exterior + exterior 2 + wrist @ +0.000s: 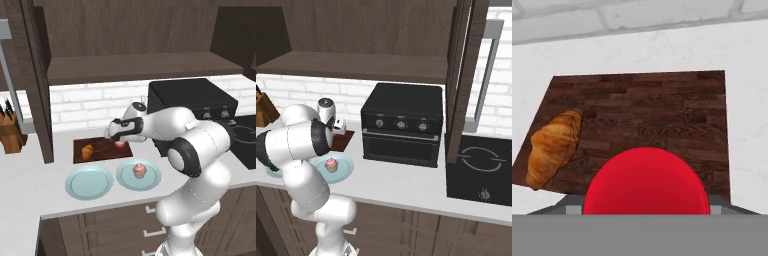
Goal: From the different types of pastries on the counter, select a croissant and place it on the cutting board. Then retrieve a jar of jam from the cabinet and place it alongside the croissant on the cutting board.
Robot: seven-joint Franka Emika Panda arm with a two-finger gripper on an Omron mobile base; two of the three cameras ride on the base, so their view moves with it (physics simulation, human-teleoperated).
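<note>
Hovering over the cutting board (102, 148), the gripper (116, 138) pinches the jar of jam (646, 181) (its red lid faces the hand camera). The croissant (553, 147) lies on the board's left part; a cupcake (139, 170) sits on a blue plate (154, 176) on the bench (30, 185).

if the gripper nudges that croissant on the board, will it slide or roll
The croissant lies flat on its side on the cutting board, so it would probably slide or pivot, not roll. It looks small, likely light. Its flaky-looking crust may crush easily.
</note>
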